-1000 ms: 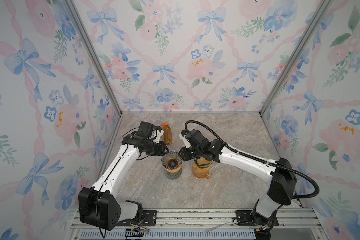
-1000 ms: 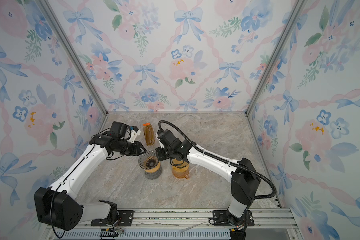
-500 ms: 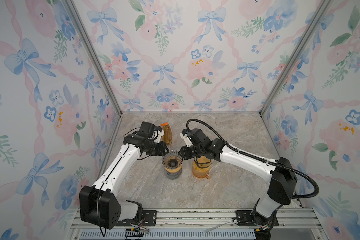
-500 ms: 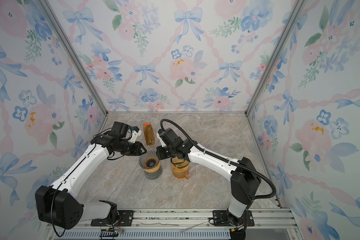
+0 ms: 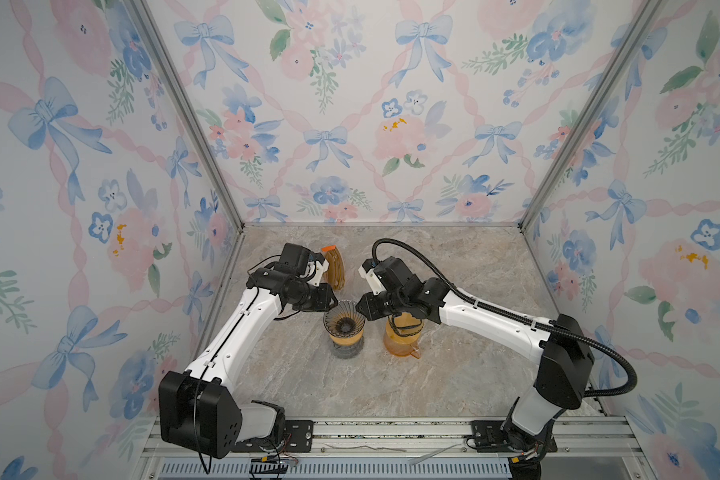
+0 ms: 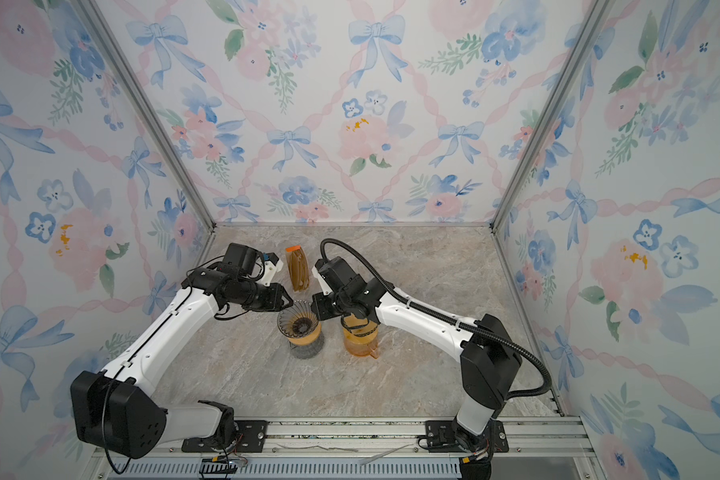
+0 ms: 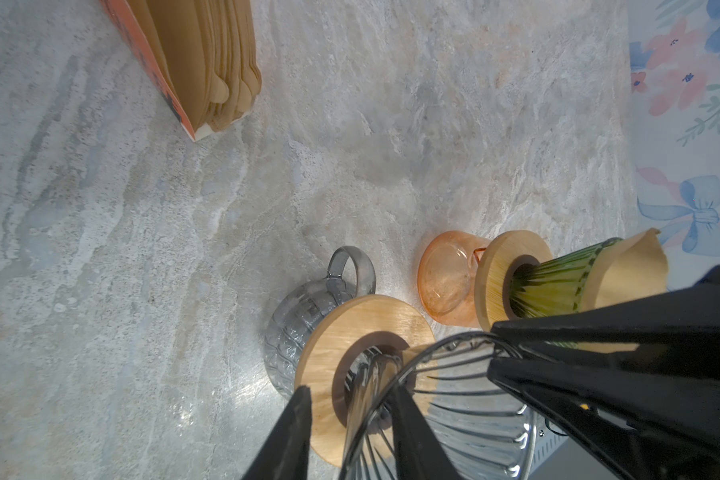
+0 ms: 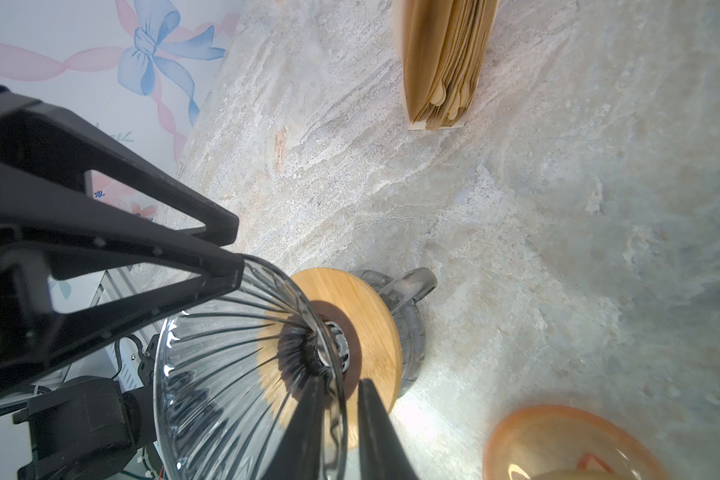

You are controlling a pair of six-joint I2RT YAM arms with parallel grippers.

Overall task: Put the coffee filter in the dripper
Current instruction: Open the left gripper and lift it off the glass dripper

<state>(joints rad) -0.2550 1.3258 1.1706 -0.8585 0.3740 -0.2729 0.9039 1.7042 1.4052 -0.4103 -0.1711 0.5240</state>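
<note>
Dripper [image 5: 344, 322] sits on grey carafe [image 5: 346, 350], mid worktop [image 5: 433, 374]. R pincer [image 5: 361, 309] pinches its right rim. L pincer [image 5: 332, 306] straddles left rim, part spread; bite cannot be told. Prob. purpose: steady cone. Filter pack [image 5: 334, 272] stands just behind, far side; none loaded.

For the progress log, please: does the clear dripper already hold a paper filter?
No, the clear dripper shows only bare ribbed glass inside, no paper.
</note>
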